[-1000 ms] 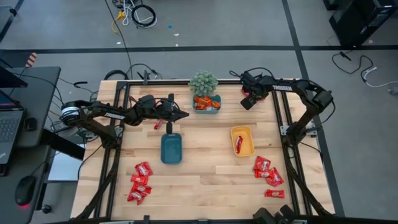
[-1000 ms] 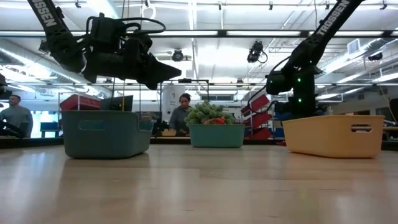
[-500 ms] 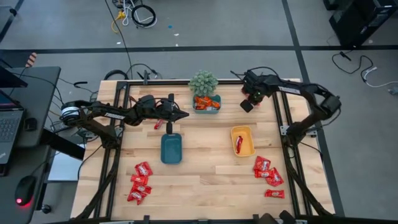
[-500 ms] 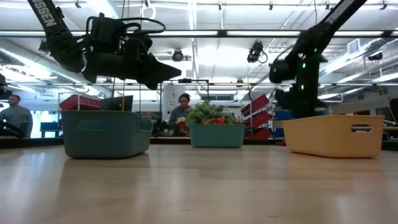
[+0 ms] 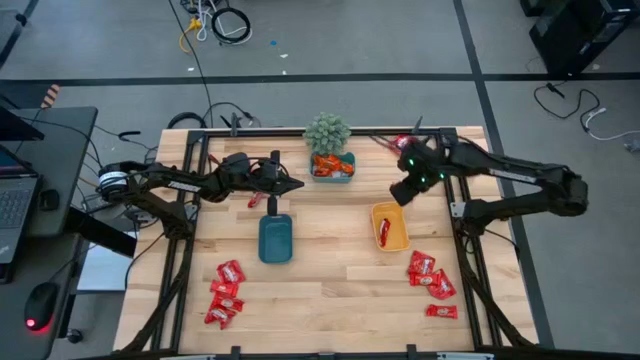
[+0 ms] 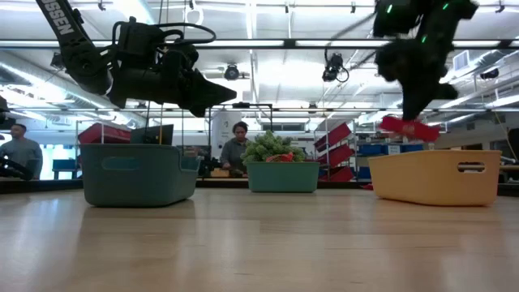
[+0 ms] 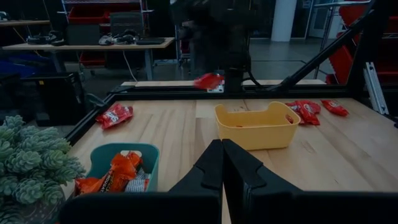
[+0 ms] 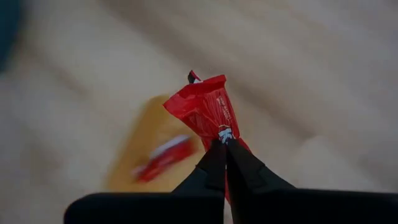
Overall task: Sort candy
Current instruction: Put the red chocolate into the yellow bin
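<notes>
Across the table [image 5: 330, 285] three trays stand: a teal tray [image 5: 275, 238] mid-left, a blue tray [image 5: 332, 167] of orange packets at the back by the plant [image 5: 327, 131], and a yellow tray [image 5: 390, 226] to the right with one red packet [image 5: 384, 233] already in it. Loose red candy lies in two heaps, one [image 5: 224, 293] near the front left, one [image 5: 431, 278] near the front right. Both arms reach in from the sides. The right gripper [image 5: 403, 192] hangs just beyond the yellow tray's far end, its fingers pinched tight on a red candy [image 8: 208, 112], gripped near its middle so the wrapper sticks out on both sides of the fingertips. From the wrist view the yellow tray [image 8: 152, 146] lies below and slightly off to one side, so the drop likely turns on carrying the packet a little further over the tray's opening before letting go. The left gripper [image 5: 290, 184] waits closed and empty, between the teal and blue trays.
</notes>
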Tool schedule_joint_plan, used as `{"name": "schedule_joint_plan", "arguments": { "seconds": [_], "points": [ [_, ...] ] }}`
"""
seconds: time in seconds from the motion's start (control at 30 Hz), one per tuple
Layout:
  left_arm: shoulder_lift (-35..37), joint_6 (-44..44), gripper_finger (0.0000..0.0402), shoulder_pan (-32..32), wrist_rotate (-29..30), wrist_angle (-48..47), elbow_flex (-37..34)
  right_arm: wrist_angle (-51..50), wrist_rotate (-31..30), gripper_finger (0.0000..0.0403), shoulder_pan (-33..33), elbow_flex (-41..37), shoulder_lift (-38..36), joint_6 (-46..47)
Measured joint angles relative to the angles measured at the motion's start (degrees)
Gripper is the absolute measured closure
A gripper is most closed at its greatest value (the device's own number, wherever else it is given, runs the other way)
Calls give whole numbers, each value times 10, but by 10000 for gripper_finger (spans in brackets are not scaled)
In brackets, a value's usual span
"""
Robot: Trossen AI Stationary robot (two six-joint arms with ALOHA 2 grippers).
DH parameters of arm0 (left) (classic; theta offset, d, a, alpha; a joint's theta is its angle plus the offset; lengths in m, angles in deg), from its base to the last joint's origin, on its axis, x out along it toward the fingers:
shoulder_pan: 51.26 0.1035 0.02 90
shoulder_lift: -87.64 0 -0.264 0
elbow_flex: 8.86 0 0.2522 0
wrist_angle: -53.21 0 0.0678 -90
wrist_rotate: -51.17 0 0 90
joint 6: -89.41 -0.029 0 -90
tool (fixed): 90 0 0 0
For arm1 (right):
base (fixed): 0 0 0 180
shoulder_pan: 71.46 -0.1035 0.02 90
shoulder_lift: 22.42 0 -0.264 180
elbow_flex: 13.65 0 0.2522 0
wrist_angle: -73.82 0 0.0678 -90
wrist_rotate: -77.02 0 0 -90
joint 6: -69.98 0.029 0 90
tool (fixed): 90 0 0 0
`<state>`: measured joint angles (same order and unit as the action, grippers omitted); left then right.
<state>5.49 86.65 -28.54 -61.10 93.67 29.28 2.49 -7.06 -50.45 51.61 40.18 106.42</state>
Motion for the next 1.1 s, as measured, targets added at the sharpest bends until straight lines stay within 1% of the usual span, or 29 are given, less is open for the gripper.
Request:
{"name": "schedule_joint_plan", "arguments": {
  "seconds": [0.1,0.23,0.33,0.43,0.57,0.73,0.83,0.97,1.03,1.1],
  "points": [
    [0,0,396,0,2,0,0,0,6,403,-74,0,-22,111],
    [0,0,396,0,12,0,0,7,1,403,-150,-2,-17,235],
    [0,0,396,0,12,0,0,22,1,403,-183,-9,4,304],
    [0,0,396,0,12,0,0,30,-5,403,-198,-14,31,341],
    [0,0,396,0,12,0,0,32,-17,399,-197,-22,68,340],
    [0,0,396,0,12,0,0,60,-17,372,-189,-24,105,255],
    [0,0,396,0,12,0,0,78,-5,341,-185,-24,116,220],
    [0,0,396,0,12,0,0,84,23,285,-184,-24,121,188],
    [0,0,396,0,12,0,0,84,46,258,-185,-24,114,157],
    [0,0,396,0,12,0,0,85,58,239,-201,-24,98,132]
  ]
}}
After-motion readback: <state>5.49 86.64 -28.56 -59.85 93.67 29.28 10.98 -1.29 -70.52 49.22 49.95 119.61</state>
